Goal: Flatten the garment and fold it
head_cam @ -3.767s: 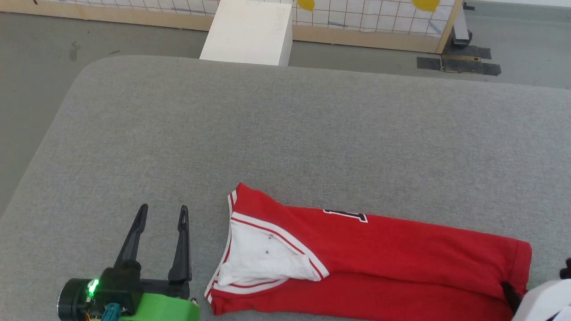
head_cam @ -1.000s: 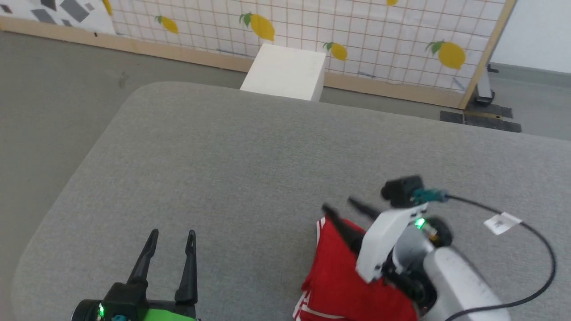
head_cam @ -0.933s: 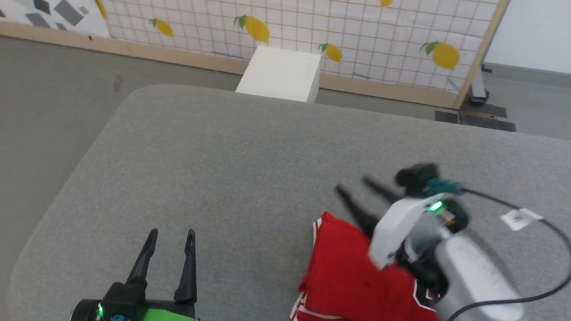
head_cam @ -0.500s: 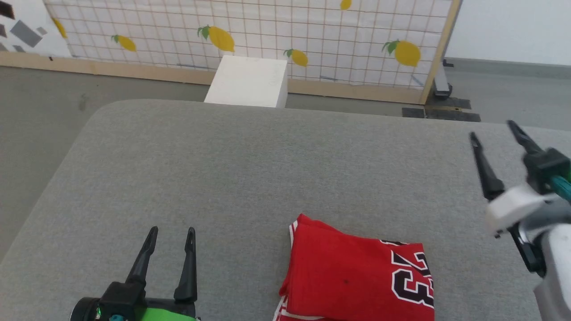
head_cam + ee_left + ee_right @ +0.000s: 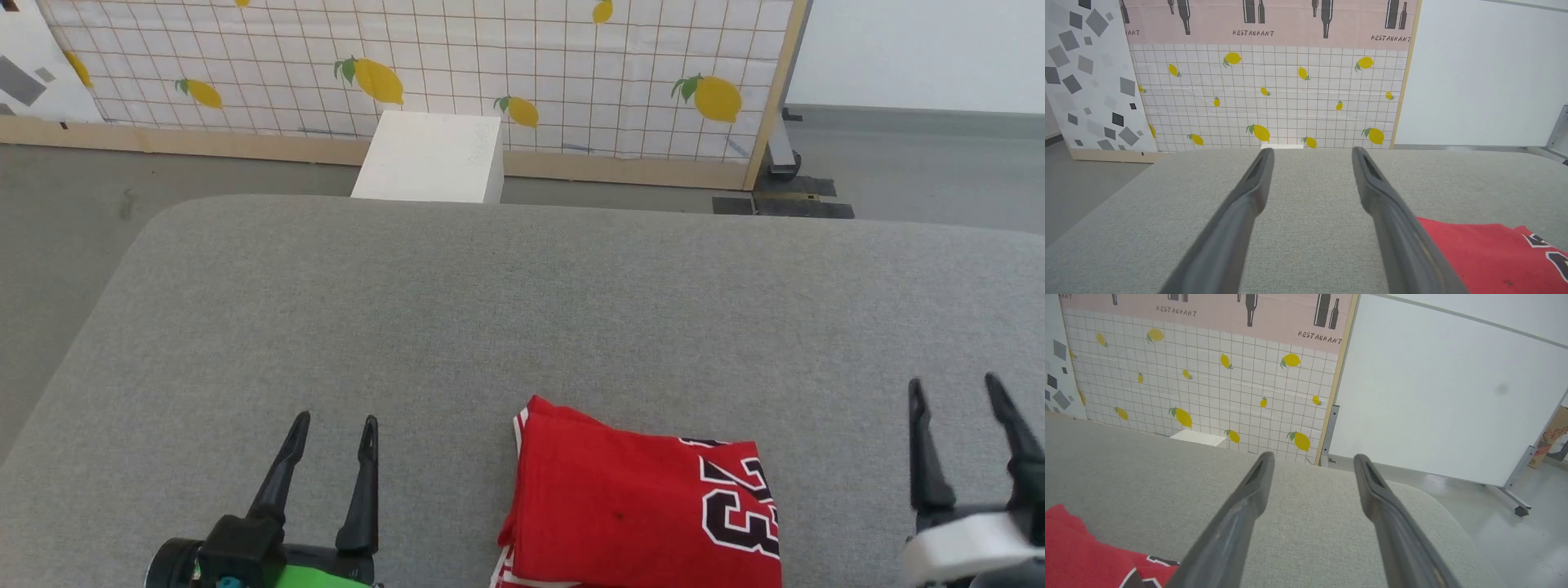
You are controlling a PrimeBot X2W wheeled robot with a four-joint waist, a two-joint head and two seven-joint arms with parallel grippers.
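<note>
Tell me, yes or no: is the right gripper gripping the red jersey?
No, the right gripper is open over the bare gray surface, to the side of the folded garment and not touching it.

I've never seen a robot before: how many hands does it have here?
2. The left hand is at the head view's lower left, the right hand at its lower right, the folded red jersey lying between them. Both open, empty.
</note>
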